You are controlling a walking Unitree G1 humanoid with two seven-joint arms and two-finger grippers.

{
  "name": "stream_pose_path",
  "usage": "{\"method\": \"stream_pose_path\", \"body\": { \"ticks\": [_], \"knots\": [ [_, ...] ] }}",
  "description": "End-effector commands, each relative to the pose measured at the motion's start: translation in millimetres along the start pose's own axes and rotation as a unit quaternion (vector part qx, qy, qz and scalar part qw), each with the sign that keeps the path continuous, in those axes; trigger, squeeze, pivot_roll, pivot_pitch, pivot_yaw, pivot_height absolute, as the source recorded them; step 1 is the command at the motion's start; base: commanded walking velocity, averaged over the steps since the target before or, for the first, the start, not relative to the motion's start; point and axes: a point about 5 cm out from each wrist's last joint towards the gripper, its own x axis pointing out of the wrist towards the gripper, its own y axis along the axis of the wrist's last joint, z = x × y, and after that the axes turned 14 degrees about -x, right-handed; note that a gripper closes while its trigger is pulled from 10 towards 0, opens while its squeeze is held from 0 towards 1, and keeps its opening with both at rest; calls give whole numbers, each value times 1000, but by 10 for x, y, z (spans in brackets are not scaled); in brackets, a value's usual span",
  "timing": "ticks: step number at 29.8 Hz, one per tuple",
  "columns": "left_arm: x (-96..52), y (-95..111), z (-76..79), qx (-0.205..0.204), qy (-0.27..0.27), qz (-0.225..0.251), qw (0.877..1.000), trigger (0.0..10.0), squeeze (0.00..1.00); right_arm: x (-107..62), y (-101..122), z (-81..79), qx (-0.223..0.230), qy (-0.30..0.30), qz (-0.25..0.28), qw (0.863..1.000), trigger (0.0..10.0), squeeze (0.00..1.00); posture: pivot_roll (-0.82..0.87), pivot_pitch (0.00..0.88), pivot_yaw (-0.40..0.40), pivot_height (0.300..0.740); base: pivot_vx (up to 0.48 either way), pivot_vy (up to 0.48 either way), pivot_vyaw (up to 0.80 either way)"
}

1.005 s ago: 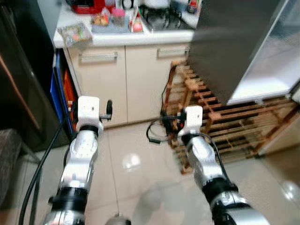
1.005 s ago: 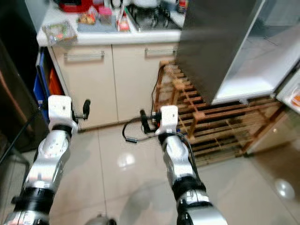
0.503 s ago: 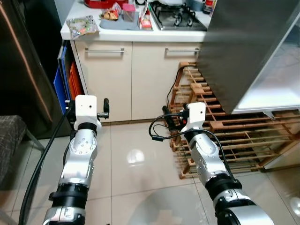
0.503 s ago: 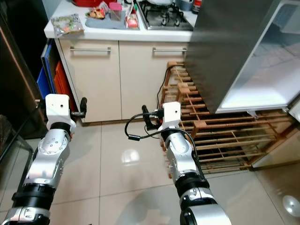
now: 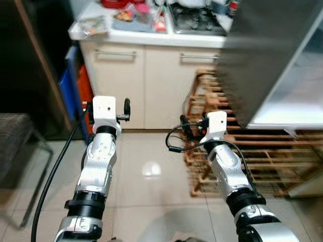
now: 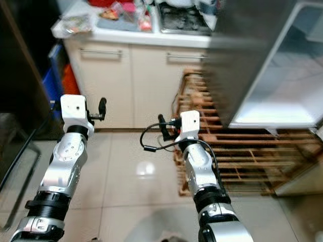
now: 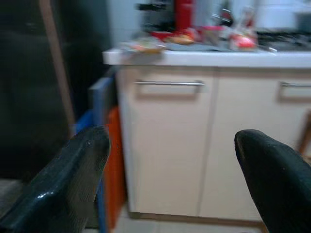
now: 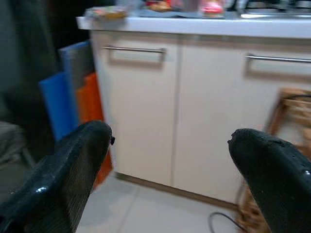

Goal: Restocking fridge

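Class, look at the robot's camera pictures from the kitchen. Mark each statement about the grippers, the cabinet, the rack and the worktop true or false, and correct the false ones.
1. Both grippers are empty. True: the left gripper and the right gripper each show open fingers with nothing between them.
2. The cabinet doors are open. False: both doors of the cream cabinet are shut.
3. A wooden rack stands on the floor on the robot's right. True: the wooden rack sits below the open fridge door.
4. The worktop is bare. False: the worktop carries food packets and a gas hob.
5. Blue and orange boards lean on the rack. False: the blue and orange boards stand beside the cabinet's far side.
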Motion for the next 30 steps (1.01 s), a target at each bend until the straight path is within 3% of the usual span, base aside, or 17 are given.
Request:
{"method": "stream_pose_path", "body": {
  "ticks": [1, 15, 30],
  "knots": [
    [4, -9, 52, -7, -18, -2, 1000, 10000, 0, 40, 70, 79, 2, -18, 8, 1000, 10000, 0, -81, 0, -51, 740, 480, 0, 0],
    [57, 43, -24, -14, 4, 4, 1000, 10000, 0, 35, 49, 90, 13, -29, 6, 999, 10000, 0, -64, 0, -58, 740, 480, 0, 0],
    [68, 93, 56, -21, -14, 12, 1000, 10000, 0, 38, 42, 97, 13, -33, 2, 999, 10000, 0, -74, 0, -55, 740, 480, 0, 145]
  ]
}}
